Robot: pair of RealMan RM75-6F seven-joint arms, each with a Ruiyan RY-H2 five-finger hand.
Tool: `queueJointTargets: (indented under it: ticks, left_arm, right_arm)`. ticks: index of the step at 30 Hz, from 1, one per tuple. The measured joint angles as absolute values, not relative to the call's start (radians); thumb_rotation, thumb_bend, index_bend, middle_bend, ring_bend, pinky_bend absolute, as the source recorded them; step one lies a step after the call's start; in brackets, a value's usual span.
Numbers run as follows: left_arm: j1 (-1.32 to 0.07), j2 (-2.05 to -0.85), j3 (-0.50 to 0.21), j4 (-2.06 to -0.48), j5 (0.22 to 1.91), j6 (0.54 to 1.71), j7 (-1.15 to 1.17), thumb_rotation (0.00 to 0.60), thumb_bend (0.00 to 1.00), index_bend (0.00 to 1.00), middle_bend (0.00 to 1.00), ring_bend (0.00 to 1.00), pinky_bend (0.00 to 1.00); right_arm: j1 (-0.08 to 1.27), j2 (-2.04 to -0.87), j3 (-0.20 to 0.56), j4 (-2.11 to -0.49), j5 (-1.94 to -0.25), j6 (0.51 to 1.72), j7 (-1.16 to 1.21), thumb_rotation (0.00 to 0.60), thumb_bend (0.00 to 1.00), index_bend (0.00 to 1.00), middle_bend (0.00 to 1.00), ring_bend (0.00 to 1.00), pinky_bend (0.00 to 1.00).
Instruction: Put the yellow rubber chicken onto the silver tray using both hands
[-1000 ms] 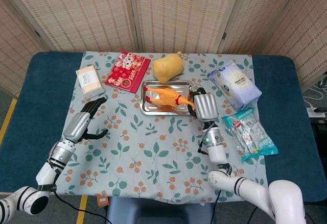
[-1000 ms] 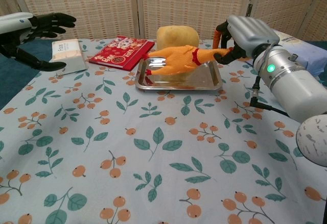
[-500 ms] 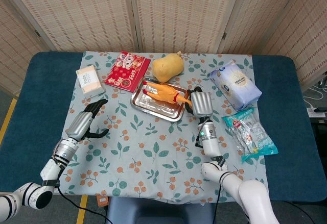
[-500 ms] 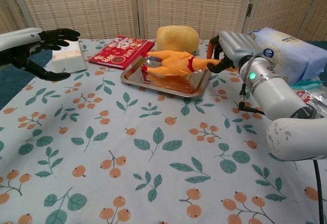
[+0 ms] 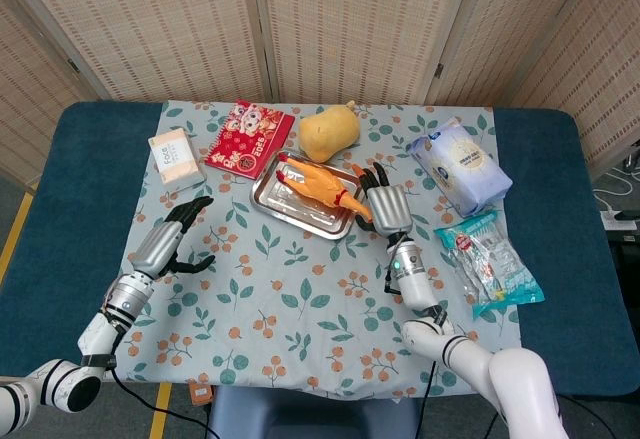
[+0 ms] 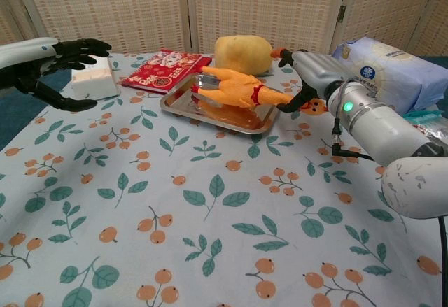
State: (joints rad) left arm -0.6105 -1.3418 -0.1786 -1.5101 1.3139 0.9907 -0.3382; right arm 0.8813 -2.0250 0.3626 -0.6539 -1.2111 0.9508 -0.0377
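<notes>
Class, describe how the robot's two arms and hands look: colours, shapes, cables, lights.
Left hand: silver back, black fingers. Right hand: silver back, dark fingers. Both arms are silver cylinders with white rounded joints. The right forearm carries a green light and a thin black cable.

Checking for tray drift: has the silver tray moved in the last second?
Yes. The tray slid left and turned, now nearer the red book in the head view.

The rubber chicken point(image 5: 317, 185) lies on the silver tray point(image 5: 282, 205), head toward 4 o'clock. The right robot hand point(image 5: 385, 202) sits just beside the tray at 3 o'clock, fingers spread. The left robot hand point(image 5: 168, 242) hovers open at 8 o'clock over the bench point(image 5: 300, 309).
</notes>
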Motion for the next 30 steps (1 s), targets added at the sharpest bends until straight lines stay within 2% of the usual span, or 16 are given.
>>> queueJointTargets:
  ticks: [7,14,18,24,30]
  left_arm:
    - [-0.602,-1.313,-0.176,-1.565,1.321,0.999,-0.337,0.6,0.3,0.0,0.0,0.0,0.0]
    - [-0.585,-1.281,-0.172,-1.636,1.336,1.031,-0.318,0.6,0.3,0.0,0.0,0.0,0.0]
    - [-0.559,-1.233,-0.149,-1.697,1.362,1.057,-0.294,0.6,0.3,0.0,0.0,0.0,0.0]
    - [-0.462,-1.098,-0.051,-1.786,1.433,1.131,-0.223,0.6,0.32,0.0,0.0,0.0,0.0]
    - [-0.305,-1.061,0.028,-1.769,1.487,1.34,-0.045,0.6,0.34,0.0,0.0,0.0,0.0]
  right_arm:
    - [0.822,-1.857,0.344,-0.964,-1.175,0.913,-0.134,0.6,0.04,0.0,0.0,0.0,0.17]
    - [0.746,-1.652,0.326,-1.316,-1.148,0.927,-0.199,0.6,0.03,0.0,0.0,0.0,0.12]
    - [0.692,-1.518,0.308,-1.503,-1.154,0.962,-0.218,0.6,0.03,0.0,0.0,0.0,0.03]
    - [0.553,-1.309,0.224,-1.712,-1.247,1.116,-0.259,0.6,0.03,0.0,0.0,0.0,0.0]
    - [0.361,-1.18,0.07,-1.783,-1.432,1.343,-0.285,0.6,0.03,0.0,0.0,0.0,0.0]
